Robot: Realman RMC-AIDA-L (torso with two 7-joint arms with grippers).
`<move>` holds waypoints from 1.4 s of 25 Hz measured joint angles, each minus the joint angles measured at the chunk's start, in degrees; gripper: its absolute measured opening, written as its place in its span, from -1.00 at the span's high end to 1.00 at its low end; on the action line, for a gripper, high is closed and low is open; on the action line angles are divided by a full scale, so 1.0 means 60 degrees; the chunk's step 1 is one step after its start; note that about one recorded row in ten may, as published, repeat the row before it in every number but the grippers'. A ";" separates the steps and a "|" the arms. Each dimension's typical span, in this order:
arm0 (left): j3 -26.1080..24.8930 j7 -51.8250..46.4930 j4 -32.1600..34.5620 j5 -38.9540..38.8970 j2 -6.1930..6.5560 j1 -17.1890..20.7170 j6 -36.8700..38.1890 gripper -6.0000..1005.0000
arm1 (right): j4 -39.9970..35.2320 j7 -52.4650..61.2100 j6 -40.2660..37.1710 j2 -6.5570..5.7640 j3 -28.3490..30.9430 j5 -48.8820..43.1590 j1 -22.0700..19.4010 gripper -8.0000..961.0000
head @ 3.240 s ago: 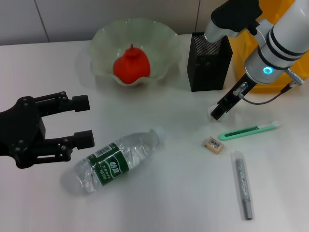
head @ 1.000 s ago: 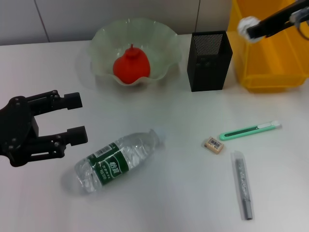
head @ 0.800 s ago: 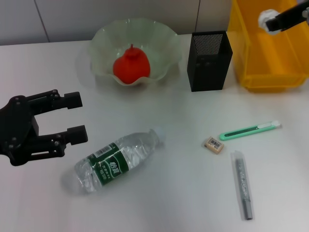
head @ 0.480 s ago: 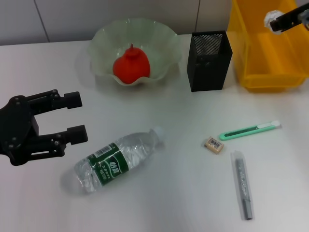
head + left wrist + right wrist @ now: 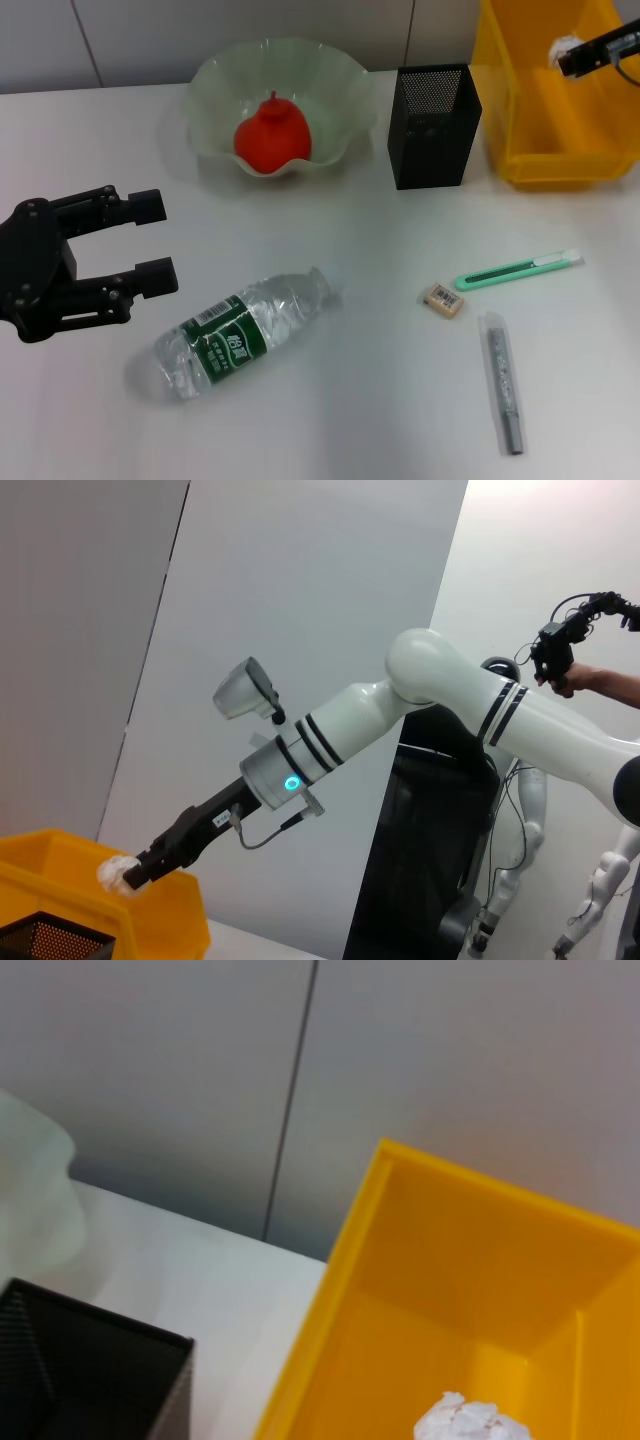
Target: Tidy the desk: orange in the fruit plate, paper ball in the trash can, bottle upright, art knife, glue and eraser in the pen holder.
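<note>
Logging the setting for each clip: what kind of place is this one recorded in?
Probably a robotics lab staged as an office desk: a white tabletop with a black mesh pen holder, utility knife and eraser. The left wrist view shows bare wall panels and a person's hand holding a controller.

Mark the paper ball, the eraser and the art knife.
paper ball (image 5: 562, 47), head view, its white crumpled surface.
eraser (image 5: 443, 299), head view, middle of its label.
art knife (image 5: 515, 269), head view, middle of its green handle.
</note>
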 joint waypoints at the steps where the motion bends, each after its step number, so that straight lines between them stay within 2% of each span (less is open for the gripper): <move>1: -0.0001 0.0000 -0.0008 0.0000 0.0000 0.0000 0.0000 -0.54 | 0.0169 0.0003 0.0112 -0.0030 0.0031 -0.0001 0.0022 0.42; 4: -0.0004 0.0002 -0.0037 0.0003 0.0010 0.0003 0.0000 -0.54 | 0.0579 0.0000 0.0336 -0.0109 0.0106 -0.0005 0.0053 0.42; 16: -0.0018 -0.0005 -0.0036 0.0000 0.0009 0.0034 -0.0007 -0.53 | 0.0440 -0.0146 0.0053 -0.0105 0.0038 0.0029 0.0122 0.42; 19: -0.0015 -0.0123 -0.0036 -0.0001 0.0008 0.0046 0.0022 -0.53 | 0.0432 -0.0156 -0.0152 -0.0114 -0.0011 0.0002 0.0203 0.11; 23: -0.0015 -0.0244 -0.0027 -0.0001 0.0024 0.0063 0.0026 -0.53 | 0.0174 -0.0157 -0.0266 -0.0105 -0.0026 -0.0003 0.0193 0.07; 26: -0.0017 -0.0247 0.0000 0.0001 0.0023 0.0089 0.0042 -0.53 | -0.0702 -0.0173 -0.0511 0.0115 -0.0093 0.0006 -0.0090 0.05; 27: -0.0018 -0.0232 0.0017 0.0002 0.0004 0.0112 0.0028 -0.53 | -0.1535 -0.0296 -0.0809 0.0311 -0.0261 0.0039 -0.0410 0.05; 28: -0.0018 -0.0232 0.0017 0.0002 0.0004 0.0112 0.0028 -0.53 | -0.1535 -0.0296 -0.0809 0.0311 -0.0261 0.0039 -0.0410 0.05; 29: -0.0014 -0.0231 0.0040 0.0002 -0.0020 0.0120 0.0017 -0.53 | -0.2197 -0.0394 -0.1181 0.0418 -0.0463 0.0169 -0.0704 0.05; 31: -0.0013 -0.0227 0.0057 0.0002 -0.0027 0.0121 0.0011 -0.53 | -0.2498 -0.0425 -0.1451 0.0445 -0.0577 0.0351 -0.0871 0.05; 32: -0.0011 -0.0197 0.0081 0.0003 -0.0051 0.0120 -0.0002 -0.53 | -0.3029 -0.0509 -0.1945 0.0430 -0.0651 0.1185 -0.1264 0.05; 33: -0.0011 -0.0197 0.0081 0.0003 -0.0051 0.0120 -0.0002 -0.53 | -0.3029 -0.0509 -0.1945 0.0430 -0.0651 0.1185 -0.1264 0.05; 34: -0.0015 -0.0175 0.0088 0.0001 -0.0076 0.0120 -0.0034 -0.53 | -0.3463 -0.0764 -0.2389 0.0405 -0.0437 0.2390 -0.1681 0.05; 35: -0.0015 -0.0175 0.0088 0.0001 -0.0076 0.0120 -0.0034 -0.53 | -0.3463 -0.0764 -0.2389 0.0405 -0.0437 0.2390 -0.1681 0.05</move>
